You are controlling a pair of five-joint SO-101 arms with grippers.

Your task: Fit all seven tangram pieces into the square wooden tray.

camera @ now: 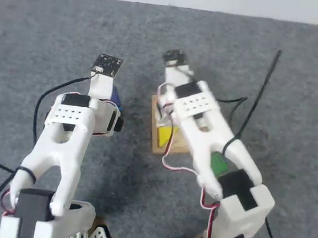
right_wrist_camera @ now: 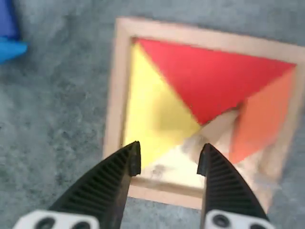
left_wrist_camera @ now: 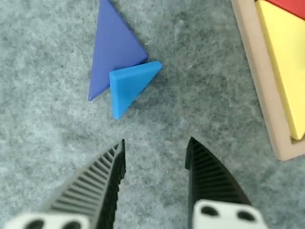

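The left gripper [left_wrist_camera: 156, 148] hangs low over the grey surface [left_wrist_camera: 43, 143] with its jaws spread and nothing between them, pointed at two blue pieces just ahead. The right gripper [right_wrist_camera: 170, 152] is also parted and empty, poised over the wooden tray [right_wrist_camera: 116, 95] at the rim nearest its own arm.

The light blue triangle [left_wrist_camera: 126, 83] lies closest to the left gripper. It touches the dark blue triangle [left_wrist_camera: 112, 47] and seems to rest partly on it, so it may sit a little tilted. Both lie on the surface just beside the tray, on the side toward the surface's left edge. Inside the tray a red triangle [right_wrist_camera: 209, 81], a yellow triangle [right_wrist_camera: 152, 114] and an orange piece [right_wrist_camera: 264, 119] lie flat, with bare wood showing under the right gripper. From above, what I take for a green piece [camera: 218, 163] peeks out beneath the right arm, near the tray's near right corner.

The pieces look thin, stiff, light and smooth. I'd expect one to skid or squirt out if pinched at a tip. Taking the light blue one across two opposite edges, mid-body, looks safest, and the fuzzy surface should hold it steady.

There is open surface around the blue pair toward the left and far edges. The tray's raised rim stands close on the other side and could catch a piece coming in low. The right arm also crowds the space over the tray.
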